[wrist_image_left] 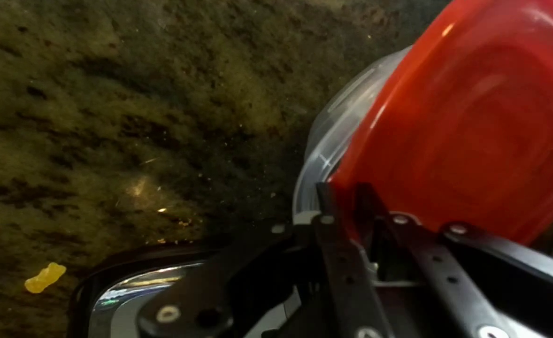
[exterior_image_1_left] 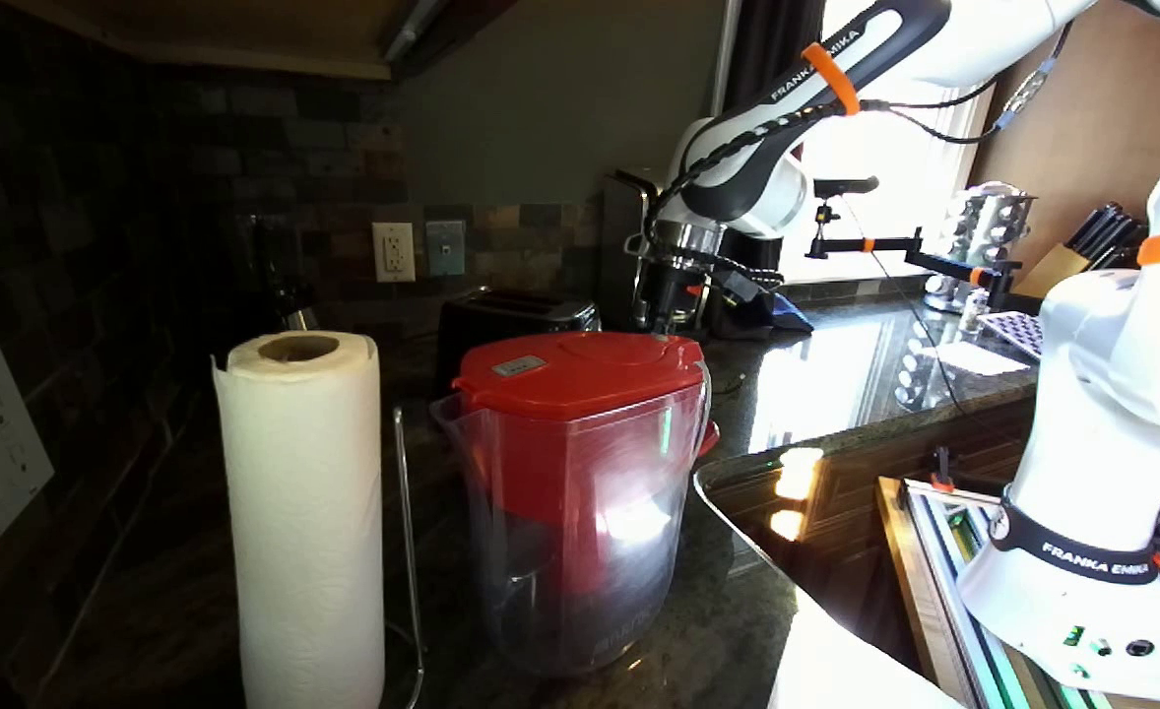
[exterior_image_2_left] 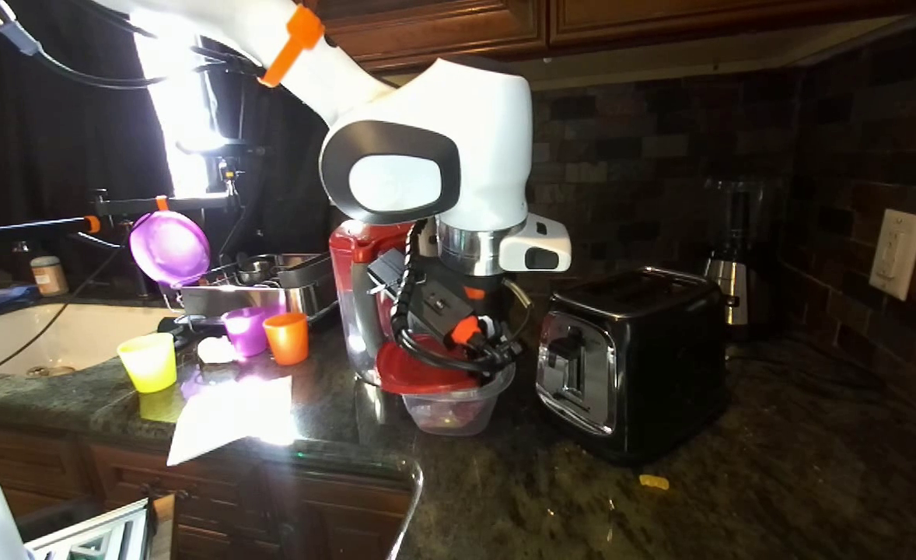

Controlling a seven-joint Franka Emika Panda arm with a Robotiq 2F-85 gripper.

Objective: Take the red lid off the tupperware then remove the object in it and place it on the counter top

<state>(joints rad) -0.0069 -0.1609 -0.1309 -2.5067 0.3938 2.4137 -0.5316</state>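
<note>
The red lid point(exterior_image_2_left: 419, 367) sits tilted and shifted to one side over the clear tupperware point(exterior_image_2_left: 452, 416), part of whose rim is uncovered. In the wrist view the lid point(wrist_image_left: 473, 126) fills the right side and the tupperware's rim point(wrist_image_left: 318, 155) shows beside it. My gripper point(wrist_image_left: 343, 195) pinches the lid's edge, one finger on each side. Something pinkish and yellow shows dimly through the tupperware wall; I cannot tell what it is. The dark counter top point(exterior_image_2_left: 582, 521) lies under the tupperware. In an exterior view the pitcher hides the lid, tupperware and fingertips.
A black toaster point(exterior_image_2_left: 629, 373) stands close beside the tupperware. The large red-topped pitcher point(exterior_image_1_left: 580, 512) stands on its other side. A paper towel roll point(exterior_image_1_left: 304, 532), an orange cup point(exterior_image_2_left: 287, 339) and a yellow cup point(exterior_image_2_left: 148, 362) stand farther off. A small yellow piece point(wrist_image_left: 45, 278) lies near the toaster.
</note>
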